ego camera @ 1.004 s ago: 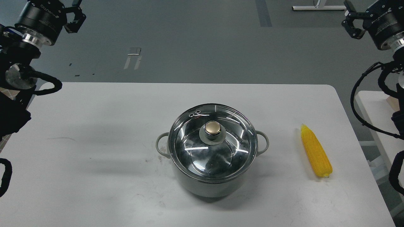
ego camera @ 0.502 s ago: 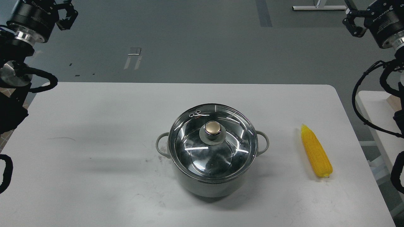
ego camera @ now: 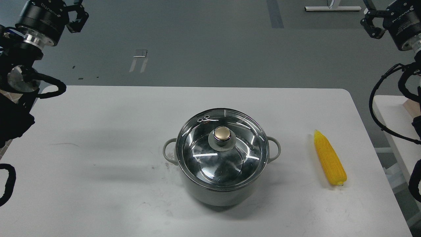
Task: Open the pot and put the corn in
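**Lid On, Corn Waiting, Both Arms High**

The white table [ego camera: 98, 131] filled the scene, bare across its whole left half. On it, a little right of centre and toward the near edge, the pot [ego camera: 217, 194] stood upright, its two loop handles sticking out left and right. The glass lid [ego camera: 240, 158] sat flat on the rim, closing the pot off completely, gold knob [ego camera: 222, 133] dead centre. Well to the right, clear of the pot, the corn [ego camera: 330, 159] lay on the table, pointed tip toward the far side, blunt end near. Nothing lay between corn and pot. Up at the far left corner the left gripper [ego camera: 76, 14] hung over the floor beyond the table; whether its jaws were apart or together could not be told. Far right, the right gripper [ego camera: 373, 24] was likewise clear of everything, jaws just as unreadable.
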Controlling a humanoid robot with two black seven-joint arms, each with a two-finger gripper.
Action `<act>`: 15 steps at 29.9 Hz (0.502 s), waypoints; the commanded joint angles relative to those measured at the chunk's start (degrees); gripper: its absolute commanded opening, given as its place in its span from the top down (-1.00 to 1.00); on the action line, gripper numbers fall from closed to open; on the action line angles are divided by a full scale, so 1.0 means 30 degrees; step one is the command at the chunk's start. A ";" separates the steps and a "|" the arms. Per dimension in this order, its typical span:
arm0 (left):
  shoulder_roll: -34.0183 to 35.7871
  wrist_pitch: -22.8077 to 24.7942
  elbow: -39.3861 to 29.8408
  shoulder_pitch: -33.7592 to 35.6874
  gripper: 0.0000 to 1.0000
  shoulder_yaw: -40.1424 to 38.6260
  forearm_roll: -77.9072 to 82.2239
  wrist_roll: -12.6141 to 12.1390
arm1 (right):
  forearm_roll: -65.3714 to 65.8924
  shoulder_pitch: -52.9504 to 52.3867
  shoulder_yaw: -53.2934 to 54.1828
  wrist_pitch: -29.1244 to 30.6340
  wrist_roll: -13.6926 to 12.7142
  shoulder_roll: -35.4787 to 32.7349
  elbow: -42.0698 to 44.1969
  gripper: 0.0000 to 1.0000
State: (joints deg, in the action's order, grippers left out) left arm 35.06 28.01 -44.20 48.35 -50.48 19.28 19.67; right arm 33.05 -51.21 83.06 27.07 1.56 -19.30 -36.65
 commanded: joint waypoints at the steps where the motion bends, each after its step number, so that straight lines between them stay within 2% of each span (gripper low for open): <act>1: 0.1375 -0.0004 -0.3035 -0.0032 -0.95 0.0506 0.3083 -0.0024 | 0.0000 0.0047 0.0087 0.0029 0.0007 -0.0218 -0.0002 -1.00; 2: 0.1670 -0.0004 -0.3832 -0.0061 -0.95 0.0536 0.3908 0.0005 | 0.0000 0.0048 0.0087 0.0029 0.0007 -0.0247 -0.0002 -1.00; 4: 0.2840 -0.0004 -0.7425 -0.0235 -0.95 0.0420 0.7385 0.0063 | 0.0000 0.0048 0.0087 0.0058 0.0007 -0.0365 -0.0002 -1.00; 8: 0.3519 -0.0021 -1.1421 -0.0442 -0.93 0.0507 1.1174 0.0034 | 0.0000 0.0077 0.0087 0.0058 0.0007 -0.0365 -0.0293 -1.00; 10: 0.3345 -0.0604 -1.3820 -0.0471 -0.81 0.0536 1.4883 0.0034 | 0.0000 0.0456 0.0087 0.0058 0.0007 -0.0365 -0.0936 -1.00; 11: 0.3343 -0.0607 -1.3830 -0.0471 -0.81 0.0537 1.4903 0.0034 | 0.0000 0.0458 0.0087 0.0058 0.0007 -0.0365 -0.0939 -1.00; 15: 0.2291 -0.1047 -1.6490 -0.0763 -0.77 0.1237 2.3171 0.0005 | 0.0000 0.0838 0.0116 0.0058 0.0007 -0.0510 -0.1583 -1.00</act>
State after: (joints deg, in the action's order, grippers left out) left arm 43.91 25.48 -88.71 46.68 -48.32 73.09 19.72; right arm 33.05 -49.31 83.35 27.27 1.59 -20.44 -40.43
